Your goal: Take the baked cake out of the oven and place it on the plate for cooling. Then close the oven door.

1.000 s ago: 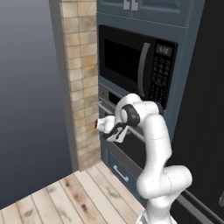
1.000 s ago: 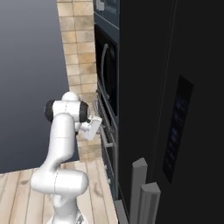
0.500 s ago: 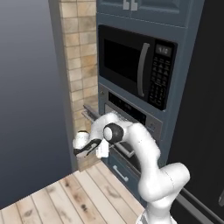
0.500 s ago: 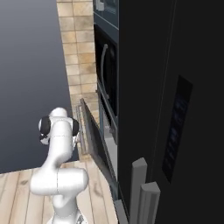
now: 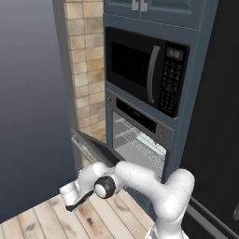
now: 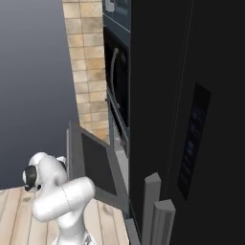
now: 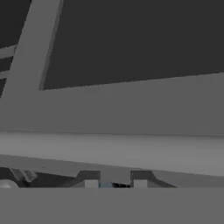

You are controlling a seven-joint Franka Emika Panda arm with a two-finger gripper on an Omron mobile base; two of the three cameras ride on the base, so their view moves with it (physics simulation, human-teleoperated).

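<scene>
The robot's hand (image 5: 71, 201) hangs low at the left of the left base view, just above the wooden floor (image 5: 42, 221), at the outer edge of the oven door (image 5: 93, 148). The hand view looks straight at that door from very close: a pale bar handle (image 7: 113, 151) runs across the lower part, right in front of the two finger tips (image 7: 91, 184), and the dark glass window (image 7: 131, 39) sits above it. Whether the fingers grip the handle or merely sit beside it cannot be told, and how far they are spread is unclear.

The white arm (image 5: 140, 179) bends down from its base at the lower right to reach the hand. In the right base view the arm (image 6: 57, 194) curls in the lower left, just in front of the door (image 6: 93, 165), which is swung down and tilted outward, part way open.

Behind the door the oven (image 5: 140, 140) is open, with pale wire racks (image 5: 133, 137) showing inside under a black control strip (image 5: 136, 116). The baked cake cannot be made out on the racks. Above the oven sits a black microwave (image 5: 144, 67) with a vertical handle and a keypad. A tan tiled wall (image 5: 86, 65) stands to the left, and a tall dark panel (image 5: 219, 116) to the right
</scene>
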